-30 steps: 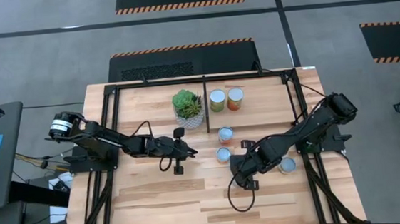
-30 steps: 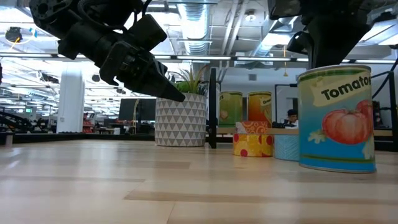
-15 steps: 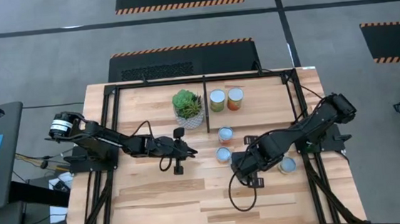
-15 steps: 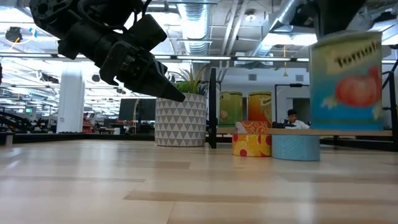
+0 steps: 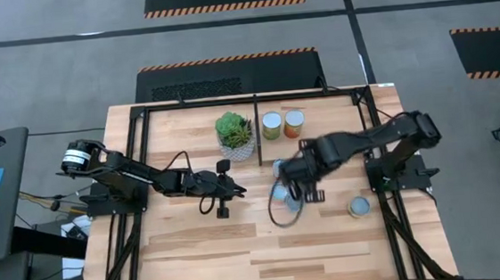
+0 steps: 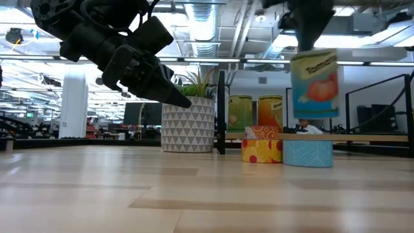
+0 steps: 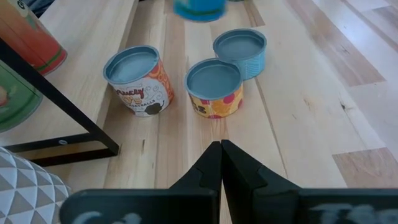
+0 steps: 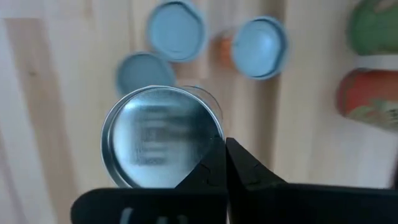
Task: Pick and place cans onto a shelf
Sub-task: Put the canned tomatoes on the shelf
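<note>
My right gripper [image 5: 296, 185] is shut on a tomato can [image 6: 315, 84], which is lifted above the table near three small blue-topped cans [image 7: 214, 87]. The can's silver top [image 8: 161, 137] shows in the right wrist view. My left gripper [image 5: 234, 192] is shut and empty, held above the table just left of the small cans. A green can [image 5: 271, 125] and an orange can [image 5: 294, 123] stand on the board of the shelf [image 5: 256, 97], right of its centre bar. Another can [image 5: 359, 206] stands on the table at the right. My right gripper pinches the rim of the tomato can's top [image 8: 214, 127] at one side, between its two fingers. The fingers come from above, pointing down. The can hangs below them, clear of the table and slightly tilted [image 6: 315, 84].
A succulent in a white patterned pot [image 5: 234, 132] stands on the table, left of the centre bar [image 5: 258, 144]. The shelf's black frame runs along both sides of the table. Bare wood lies toward the near edge.
My right gripper has lifted the tomato can clear of the table. It has carried the can toward the table's far edge, to above the small cans.
</note>
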Motion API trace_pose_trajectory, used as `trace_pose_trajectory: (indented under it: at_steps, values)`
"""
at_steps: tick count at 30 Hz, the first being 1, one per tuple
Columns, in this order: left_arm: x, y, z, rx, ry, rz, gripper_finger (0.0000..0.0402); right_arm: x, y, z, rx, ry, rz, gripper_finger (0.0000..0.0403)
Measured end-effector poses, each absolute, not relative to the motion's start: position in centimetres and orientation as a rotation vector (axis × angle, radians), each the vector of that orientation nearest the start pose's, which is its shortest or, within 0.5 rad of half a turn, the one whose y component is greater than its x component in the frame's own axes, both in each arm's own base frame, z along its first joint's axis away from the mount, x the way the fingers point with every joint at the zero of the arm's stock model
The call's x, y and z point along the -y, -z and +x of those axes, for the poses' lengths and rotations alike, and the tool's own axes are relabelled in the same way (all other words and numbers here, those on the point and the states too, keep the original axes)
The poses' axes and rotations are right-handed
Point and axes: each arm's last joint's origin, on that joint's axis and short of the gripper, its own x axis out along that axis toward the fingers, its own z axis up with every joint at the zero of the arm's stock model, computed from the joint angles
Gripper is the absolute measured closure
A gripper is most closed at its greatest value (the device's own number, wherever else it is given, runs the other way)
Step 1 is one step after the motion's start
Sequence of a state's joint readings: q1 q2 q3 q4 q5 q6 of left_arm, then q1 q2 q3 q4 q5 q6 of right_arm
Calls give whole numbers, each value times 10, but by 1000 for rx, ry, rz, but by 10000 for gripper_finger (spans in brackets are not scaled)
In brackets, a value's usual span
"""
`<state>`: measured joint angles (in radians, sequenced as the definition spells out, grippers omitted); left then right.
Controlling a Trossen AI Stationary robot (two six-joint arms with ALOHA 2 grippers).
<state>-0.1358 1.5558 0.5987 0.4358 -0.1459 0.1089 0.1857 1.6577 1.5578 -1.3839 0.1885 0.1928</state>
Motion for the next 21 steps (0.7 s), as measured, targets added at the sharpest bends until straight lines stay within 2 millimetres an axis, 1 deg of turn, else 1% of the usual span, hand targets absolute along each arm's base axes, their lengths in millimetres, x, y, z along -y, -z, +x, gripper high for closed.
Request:
trace_pose_trajectory:
  at_steps: [6,10,14,17,21]
  values:
    - [35,-154,288,-517,22,193,402,-4,-306,301,-1471,161,-165,398]
    - [35,-154,288,-517,22,193,401,28,-306,301,-1481,182,-161,398]
    - [35,-154,288,-517,22,194,401,55,-307,303,-1439,203,-155,397]
    - [35,-154,288,-518,22,194,401,69,-308,306,-1380,191,-137,399]
    - [35,-153,287,-525,23,195,401,81,-309,308,-1327,176,-110,395]
